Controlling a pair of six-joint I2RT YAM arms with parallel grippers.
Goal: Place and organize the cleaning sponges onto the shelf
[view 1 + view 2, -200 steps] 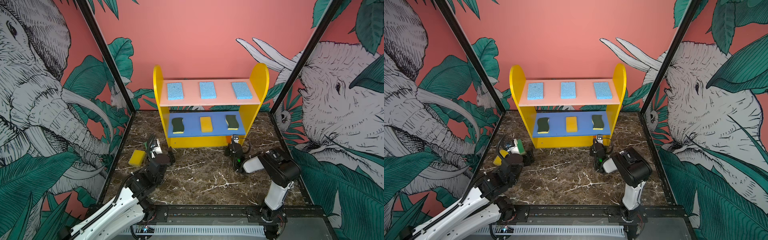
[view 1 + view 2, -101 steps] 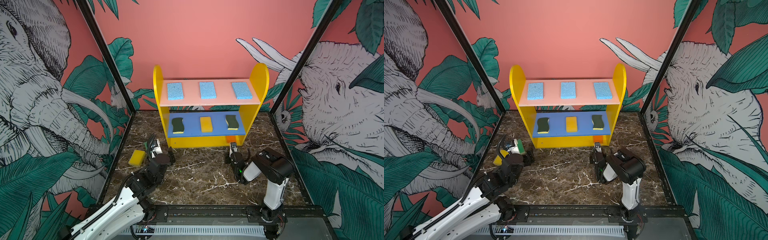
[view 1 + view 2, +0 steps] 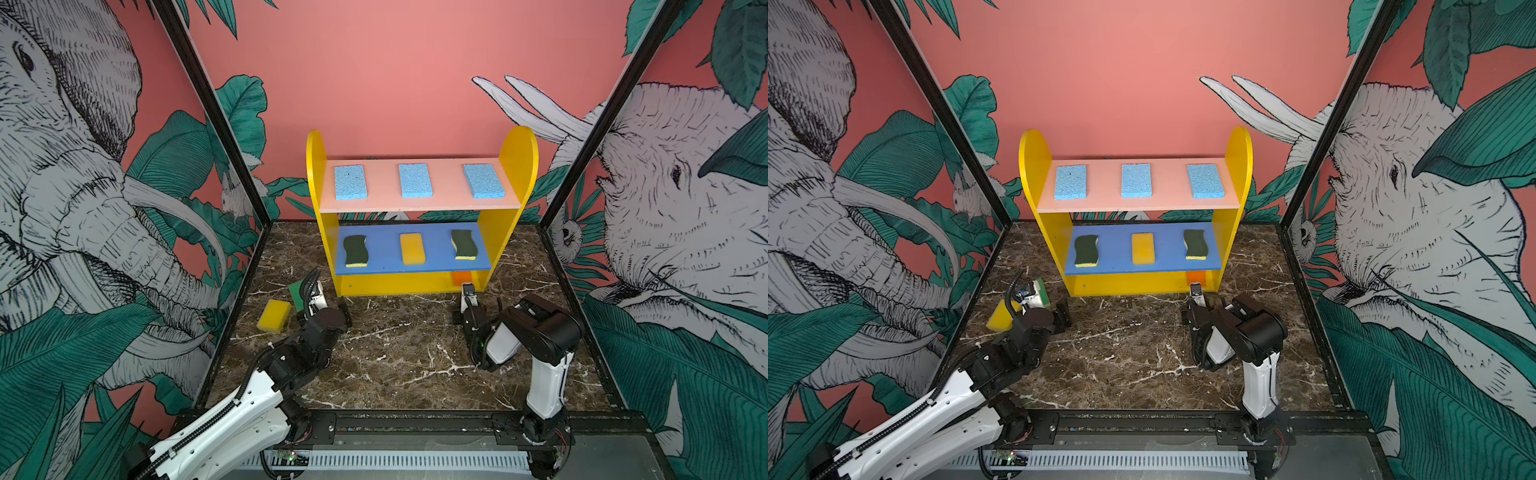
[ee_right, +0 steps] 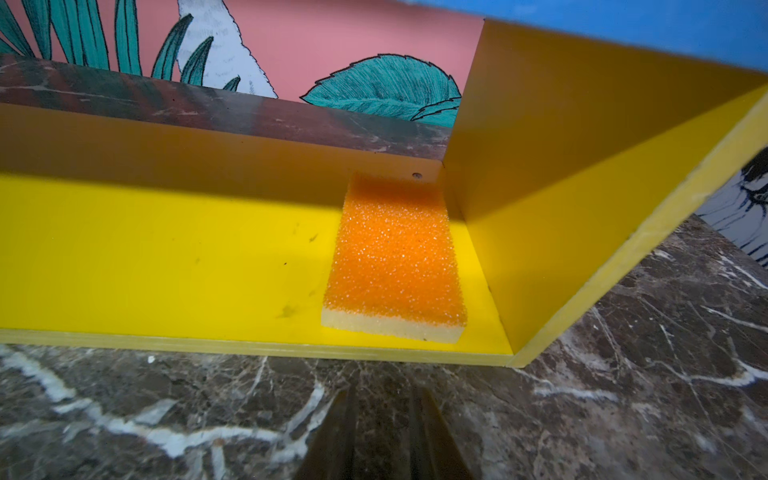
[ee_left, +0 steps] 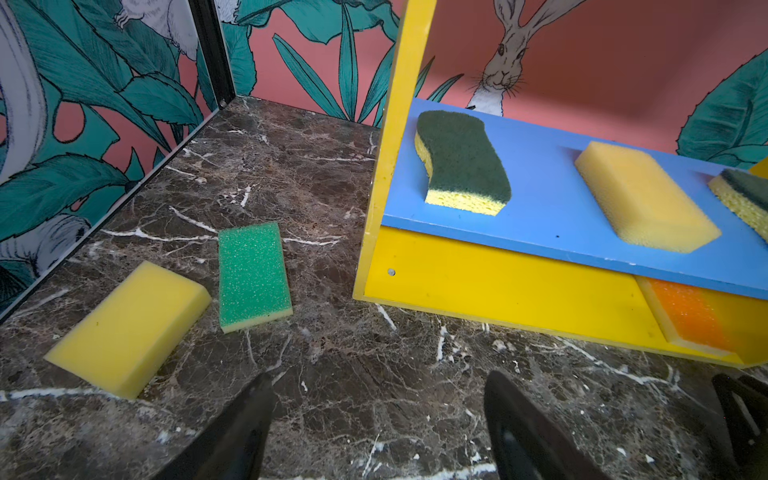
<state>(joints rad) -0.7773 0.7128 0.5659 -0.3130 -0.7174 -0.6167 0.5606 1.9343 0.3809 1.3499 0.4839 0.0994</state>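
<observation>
The shelf stands at the back, seen in both top views. Three light-blue sponges lie on its pink top board. Two wavy green sponges and a yellow one lie on the blue board. An orange sponge lies flat on the yellow base at the right end. My right gripper hovers just before it, narrowly open and empty. A yellow sponge and a green sponge lie on the floor left of the shelf. My left gripper is open wide near them, holding nothing.
The floor is dark marble, boxed in by patterned walls with black corner posts. The two floor sponges sit close to the left wall. The left part of the shelf's yellow base is bare.
My right arm has drawn back from the shelf's bottom tier, and the orange sponge now shows lying on the base. The left arm has stayed where it was.
</observation>
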